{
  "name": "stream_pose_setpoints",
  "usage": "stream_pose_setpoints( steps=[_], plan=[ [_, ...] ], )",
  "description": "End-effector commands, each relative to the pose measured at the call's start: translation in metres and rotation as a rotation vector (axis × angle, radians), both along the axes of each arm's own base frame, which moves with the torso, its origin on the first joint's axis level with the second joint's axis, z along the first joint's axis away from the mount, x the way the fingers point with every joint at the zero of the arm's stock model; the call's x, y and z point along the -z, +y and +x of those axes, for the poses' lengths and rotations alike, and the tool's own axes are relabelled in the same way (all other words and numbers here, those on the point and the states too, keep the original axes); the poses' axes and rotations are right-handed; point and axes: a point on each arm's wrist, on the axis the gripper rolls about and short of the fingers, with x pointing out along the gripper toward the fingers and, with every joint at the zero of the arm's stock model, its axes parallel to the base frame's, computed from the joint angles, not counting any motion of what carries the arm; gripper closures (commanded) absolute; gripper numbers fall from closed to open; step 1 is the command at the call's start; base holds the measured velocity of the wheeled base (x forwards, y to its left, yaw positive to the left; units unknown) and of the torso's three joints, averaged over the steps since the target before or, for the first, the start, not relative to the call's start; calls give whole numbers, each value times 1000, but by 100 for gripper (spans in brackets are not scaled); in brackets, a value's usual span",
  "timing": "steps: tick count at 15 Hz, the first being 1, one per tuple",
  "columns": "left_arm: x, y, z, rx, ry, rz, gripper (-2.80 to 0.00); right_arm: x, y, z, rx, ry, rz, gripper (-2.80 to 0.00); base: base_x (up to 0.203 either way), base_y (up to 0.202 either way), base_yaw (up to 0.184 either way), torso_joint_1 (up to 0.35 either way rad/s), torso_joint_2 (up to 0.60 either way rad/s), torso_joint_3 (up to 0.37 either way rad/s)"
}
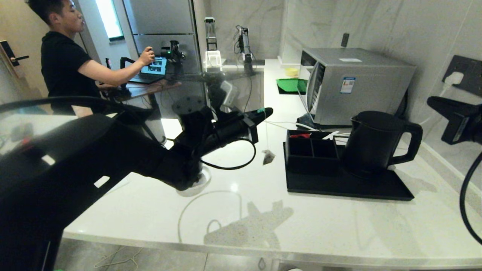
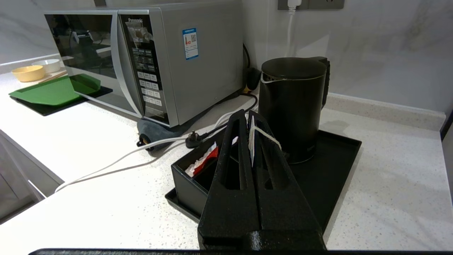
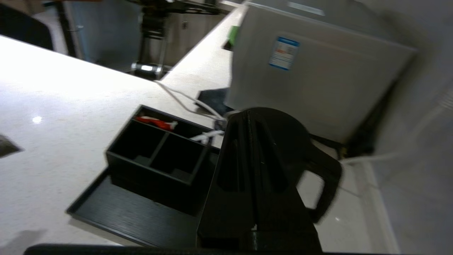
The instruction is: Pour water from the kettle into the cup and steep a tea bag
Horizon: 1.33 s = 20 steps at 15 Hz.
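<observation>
Landmark: the black tray [image 1: 339,188]. Nearest, left of the tray, the left gripper [image 1: 263,111] hangs above the counter [image 1: 263,226], jaws clamped on the tag and string so the tea bag [image 1: 268,157] dangles clear, presumably kept ready for the cup, which is barely visible under that arm. On the tray's right half stands the kettle [image 1: 371,145], handle facing right. Beyond the tray's right edge the right gripper [image 3: 249,117] is raised, jaws together and empty, probably drawing back from the kettle.
</observation>
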Motion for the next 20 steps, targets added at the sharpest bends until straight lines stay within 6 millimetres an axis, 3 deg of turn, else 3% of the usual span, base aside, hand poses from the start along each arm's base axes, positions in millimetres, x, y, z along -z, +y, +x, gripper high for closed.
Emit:
stream_pose_setpoints(
  steps=[1,6,9,16,20],
  plan=[
    [0,0,0,2,-3,-2,0,0,-8,-11,39,-14,4,0,0,0,0,0,0,0],
    [0,0,0,2,-5,-3,0,29,-11,-50,73,22,26,0,0,0,0,0,0,0],
    [-4,1,-1,1,-12,-7,0,48,-11,-64,78,3,38,0,0,0,0,0,0,0],
    [-9,9,1,-16,-24,-13,0,116,-5,-117,54,157,105,0,0,0,0,0,0,0],
    [-9,8,0,-13,-26,-14,0,130,-1,-146,-3,203,100,0,0,0,0,0,0,0]
  ],
)
